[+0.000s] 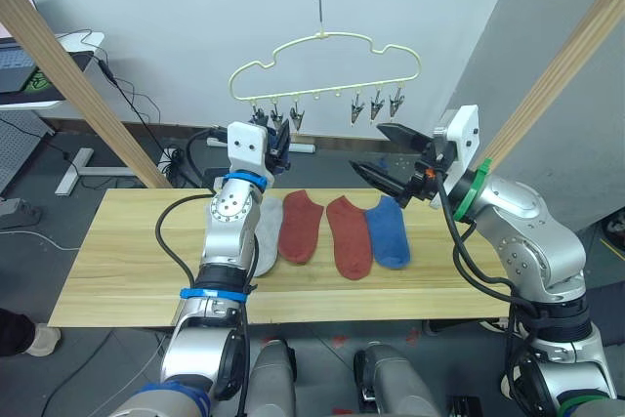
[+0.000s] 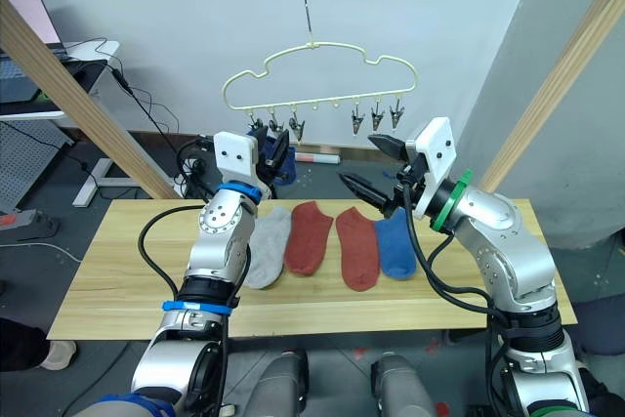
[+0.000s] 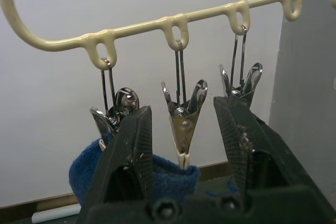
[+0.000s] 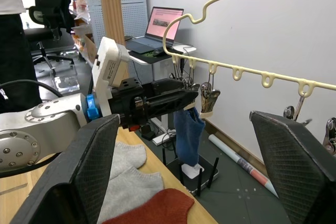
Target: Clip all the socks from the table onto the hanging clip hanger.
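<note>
Left to right: the left gripper is up at the left end of the clip hanger, upper middle of the head view, jaws open a moderate gap with a clip sitting between them, not squeezed as far as I can tell. A blue sock hangs off a clip there already, so I'd call that one done.

Still on the table, mid-frame: grey sock (the right wrist view shows two grey ones overlapping), two rust red socks, and another blue sock. So five to go.

The right gripper, right of centre, is wide open and empty.

The left wrist view shows the clip lined up between the fingers; from the head views that's basically hidden.
</note>
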